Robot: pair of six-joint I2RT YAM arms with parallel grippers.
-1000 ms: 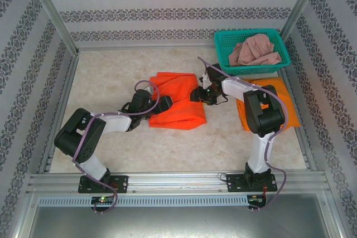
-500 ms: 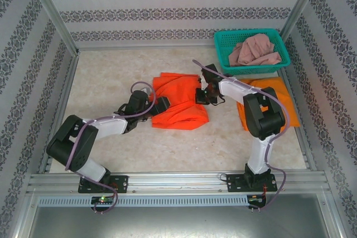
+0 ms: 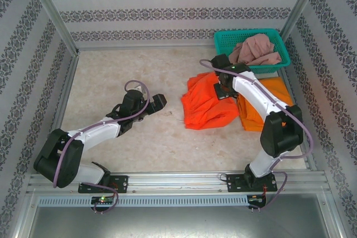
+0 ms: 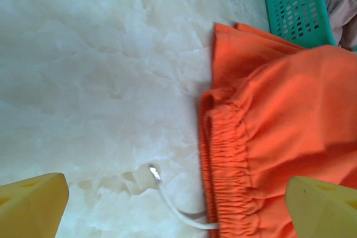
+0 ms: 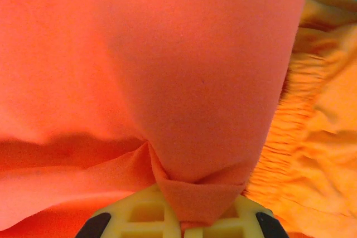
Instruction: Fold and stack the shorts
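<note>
Red-orange shorts (image 3: 207, 112) farther right now, in closed right hand (image 3: 223, 90); left hand (image 3: 158, 103) open.

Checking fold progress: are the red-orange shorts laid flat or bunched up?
Bunched up: the red-orange shorts sit in a rumpled heap, one fold pinched in the right gripper.

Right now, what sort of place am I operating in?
Probably a staged lab test cell, not a home: aluminium frame posts and wallpaper-print panels box in a marble-look tabletop, with a metal mounting rail along the near edge.
</note>
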